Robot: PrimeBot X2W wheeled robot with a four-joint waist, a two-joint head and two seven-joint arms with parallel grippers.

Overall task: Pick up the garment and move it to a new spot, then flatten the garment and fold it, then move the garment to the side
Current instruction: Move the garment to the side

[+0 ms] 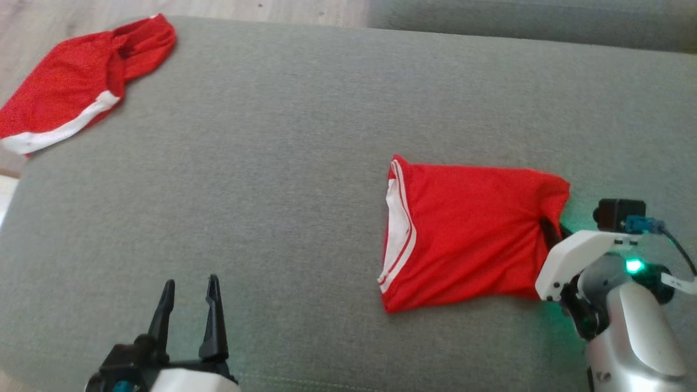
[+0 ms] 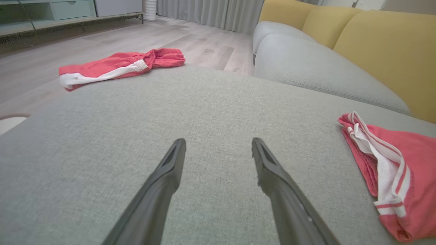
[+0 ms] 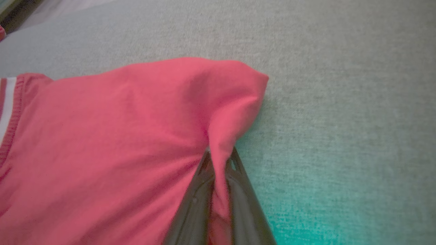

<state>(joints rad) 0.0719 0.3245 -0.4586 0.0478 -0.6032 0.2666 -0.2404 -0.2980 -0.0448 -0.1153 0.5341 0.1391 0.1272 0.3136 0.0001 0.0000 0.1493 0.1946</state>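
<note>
Grey sofa cushion [image 1: 261, 207] bore the folded red garment [image 1: 468, 239] right of centre, long axis running left-right; the right gripper [image 1: 549, 228] pinched its right-hand edge, while the left gripper [image 1: 190, 288], fingers spread, sat well apart at lower left

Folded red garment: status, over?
Right hand shut on garment, right edge pinched between its fingers. Left hand open, empty, over grey cushion. Second red garment at far left corner, well apart.

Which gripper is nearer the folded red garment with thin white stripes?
Right. The right gripper is shut on the folded garment's right edge; the left gripper is open, apart, to its left.
</note>
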